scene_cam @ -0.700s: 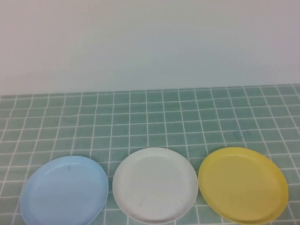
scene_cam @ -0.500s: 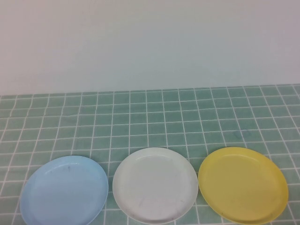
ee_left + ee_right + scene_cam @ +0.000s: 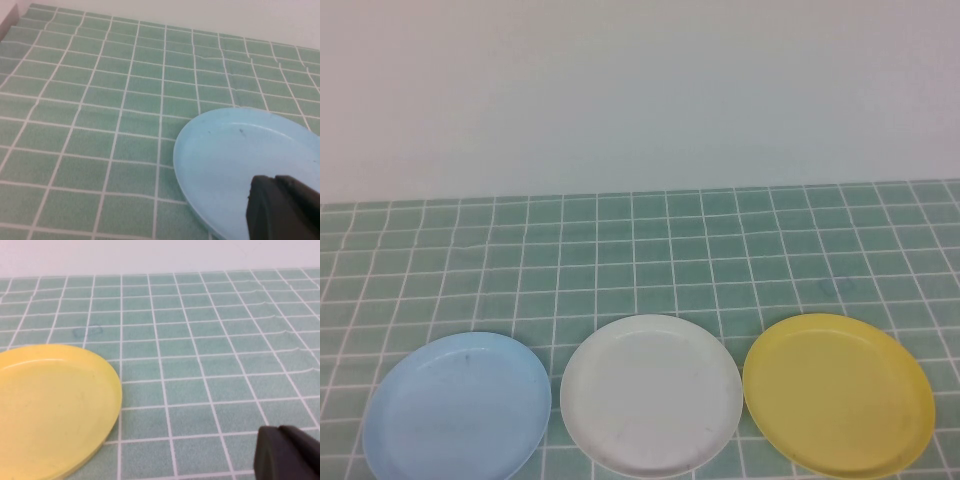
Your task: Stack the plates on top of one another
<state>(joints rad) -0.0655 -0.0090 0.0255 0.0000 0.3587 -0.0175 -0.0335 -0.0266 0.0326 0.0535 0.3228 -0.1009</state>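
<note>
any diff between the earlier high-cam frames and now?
Nothing visibly changed. The light blue plate, white plate and yellow plate lie in the same row, unstacked, on the green checked cloth. Neither arm shows in the high view; the left hand is over the blue plate's near side, the right hand over the cloth beside the yellow plate, both shut and holding nothing.

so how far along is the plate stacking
Nothing is stacked yet: the light blue plate, white plate and yellow plate lie side by side, apart, on the green checked cloth. Nothing is in hand: the left gripper sits above the blue plate, the right gripper beside the yellow one, jaws shut, empty. All stacking remains.
</note>
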